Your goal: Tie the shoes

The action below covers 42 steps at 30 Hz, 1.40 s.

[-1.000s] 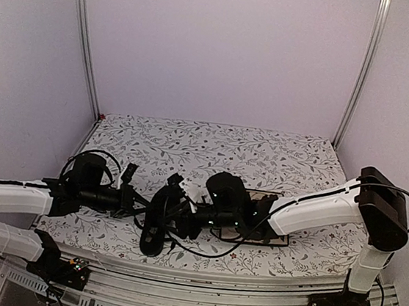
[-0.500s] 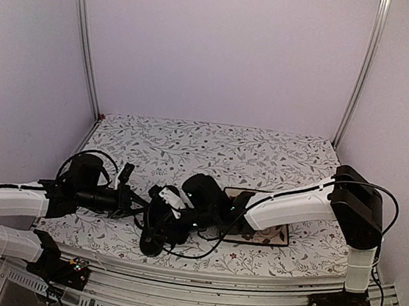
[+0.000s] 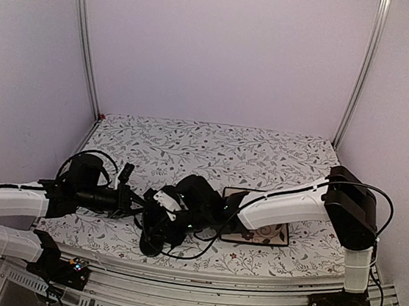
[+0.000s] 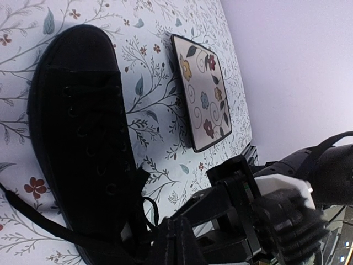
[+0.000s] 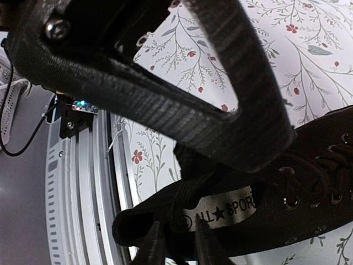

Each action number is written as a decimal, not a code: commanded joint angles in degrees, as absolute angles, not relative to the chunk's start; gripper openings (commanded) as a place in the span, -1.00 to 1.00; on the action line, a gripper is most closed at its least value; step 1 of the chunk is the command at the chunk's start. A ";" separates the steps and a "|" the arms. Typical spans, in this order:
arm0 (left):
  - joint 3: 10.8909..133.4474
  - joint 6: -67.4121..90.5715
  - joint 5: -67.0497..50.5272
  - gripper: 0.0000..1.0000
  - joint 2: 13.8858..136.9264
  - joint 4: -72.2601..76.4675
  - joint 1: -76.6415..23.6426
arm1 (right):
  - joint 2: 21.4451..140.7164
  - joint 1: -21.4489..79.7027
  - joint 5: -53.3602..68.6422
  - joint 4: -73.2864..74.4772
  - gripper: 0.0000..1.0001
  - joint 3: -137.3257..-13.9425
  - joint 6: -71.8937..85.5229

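Note:
The black shoe lies on the floral cloth near the front edge, its toe at the top in the left wrist view. My left gripper is just left of the shoe. Its fingers are pressed together on a thin black lace that runs in from the left, with a small loop beside them. My right gripper hangs over the shoe's heel end. Its fingertips stand slightly apart in front of the shoe's collar, next to the pale insole label.
A square floral plate lies right of the shoe under the right arm, and also shows in the left wrist view. The left gripper's black body fills the top of the right wrist view. The table's front metal rail is close by.
The right arm has reached further left, bringing its gripper over the shoe's heel end. The left gripper has stayed almost still.

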<state>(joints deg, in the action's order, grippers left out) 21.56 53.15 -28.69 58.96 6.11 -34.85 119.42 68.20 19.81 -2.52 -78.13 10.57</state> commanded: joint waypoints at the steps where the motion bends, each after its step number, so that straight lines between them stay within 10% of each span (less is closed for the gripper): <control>1: 21.69 52.26 -29.16 -1.00 59.16 6.33 -34.39 | 120.01 69.08 16.87 -0.75 -0.83 -79.16 10.53; 29: 15.61 48.06 -31.44 -1.00 56.00 3.25 -33.88 | 117.51 63.78 9.16 -2.92 -0.96 -79.82 19.15; 42: 24.46 39.39 -20.35 0.23 53.73 -14.59 -29.38 | 116.06 63.80 10.78 -3.46 -0.96 -77.13 18.57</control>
<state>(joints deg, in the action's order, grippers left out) 21.65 42.65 -23.29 54.11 -9.98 -31.35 117.60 63.72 9.76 -1.96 -78.24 18.46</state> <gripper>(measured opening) 0.579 0.024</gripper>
